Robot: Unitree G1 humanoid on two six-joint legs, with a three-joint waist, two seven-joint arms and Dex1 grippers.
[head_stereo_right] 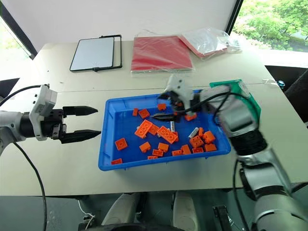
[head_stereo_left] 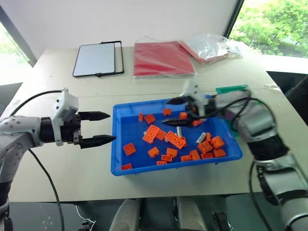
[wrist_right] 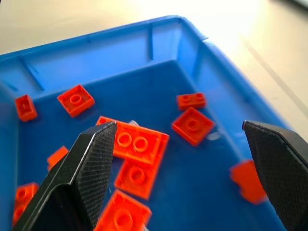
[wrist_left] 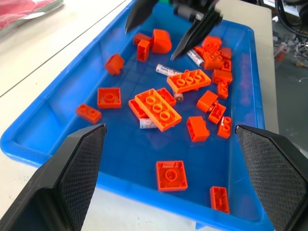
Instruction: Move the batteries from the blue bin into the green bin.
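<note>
- My left pincer (head_stereo_left: 98, 128) hangs just off the blue bin's (head_stereo_left: 126, 169) left wall over bare tabletop (head_stereo_left: 57, 178), fingers spread, nothing between them.
- The blue bin sits near the tabletop's front edge, scattered with orange bricks (head_stereo_left: 175, 139); I see the batteries (head_stereo_left: 200, 137) lying among them toward its right half.
- My right pincer (head_stereo_left: 177, 111) is over the bin's far middle part, fingers spread wide and empty.
- The green bin (head_stereo_right: 236, 88) stands just beyond the blue bin's far-right corner, partly behind my right arm.
- A framed board (head_stereo_left: 97, 59) and red packets (head_stereo_left: 162, 58) lie along the far edge.
</note>
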